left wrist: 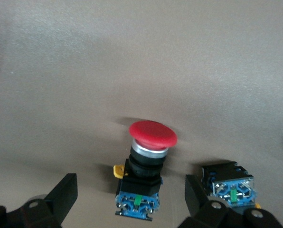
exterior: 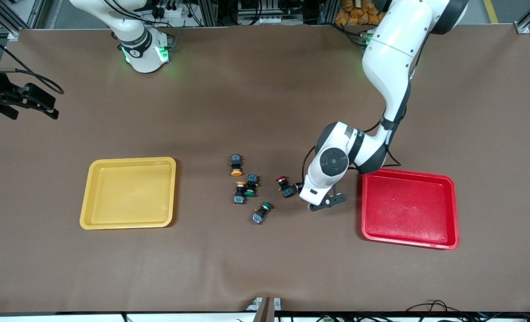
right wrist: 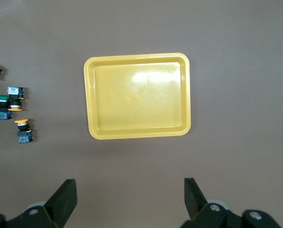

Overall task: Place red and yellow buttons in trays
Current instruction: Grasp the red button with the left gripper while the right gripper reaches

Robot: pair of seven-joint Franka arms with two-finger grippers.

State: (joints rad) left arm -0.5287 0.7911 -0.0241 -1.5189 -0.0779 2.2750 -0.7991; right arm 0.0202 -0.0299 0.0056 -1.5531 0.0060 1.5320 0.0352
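Straddling a red button [left wrist: 148,171], open left claw [left wrist: 127,199] at table level.

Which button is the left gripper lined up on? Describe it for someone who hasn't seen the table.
Start at the red tray at the left arm's end of the table. The open left gripper is low beside it, toward the button cluster. A red-capped button lies between its fingers, one of two red caps among orange and green ones.

A yellow tray [exterior: 129,193] and a red tray [exterior: 409,208] sit on brown table [exterior: 265,89]; buttons wear red [exterior: 281,179], orange [exterior: 236,172] and green [exterior: 267,206] caps.
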